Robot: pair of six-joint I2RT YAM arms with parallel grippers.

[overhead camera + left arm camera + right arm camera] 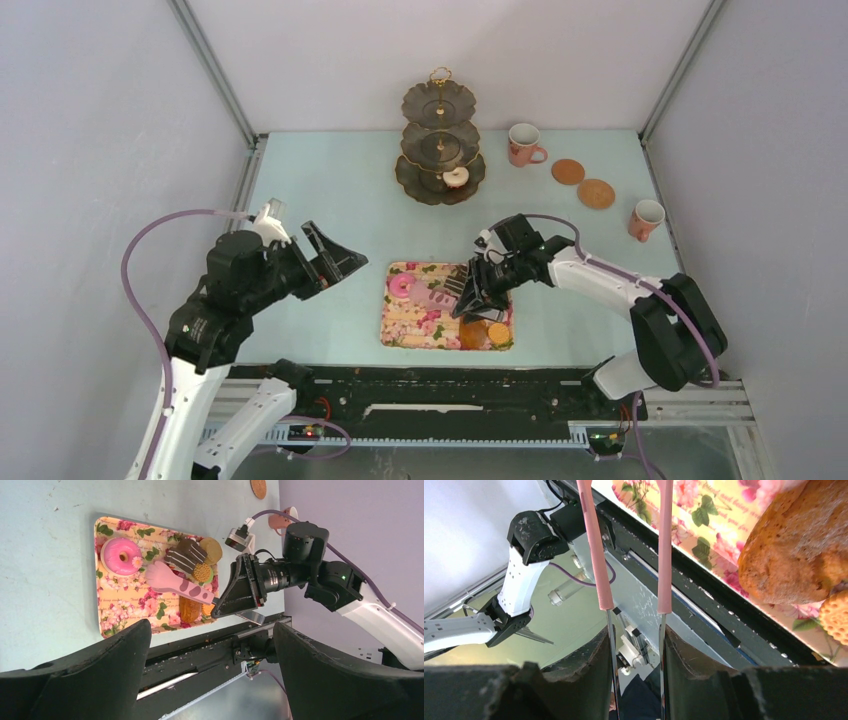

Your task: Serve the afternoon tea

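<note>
A smaller part of the floral tray (410, 325) is masked from above by the right tool (478, 300), which is clamped on the metal ends of the pink-handled tongs (177, 582). The tongs' paw-shaped heads lie across the pastries, so the macarons (202, 573) cannot be counted surely, and the right wrist view cuts the brown croissant (794, 555) off at its edge. The bench (330, 190) is pale blue-green, walled by grey panels. The left tool (342, 262) hangs left of the tray, fingers spread wide apart. One three-tier stand (440, 140) stands at the far side, one white donut (456, 178) on its lowest tier. A pink mug (524, 145) sits right of the stand, a second mug (646, 219) near the right wall, and two cork coasters (568, 171) lie between them. The tray carries one pink donut (121, 556) and one striped chocolate slice (186, 556).
</note>
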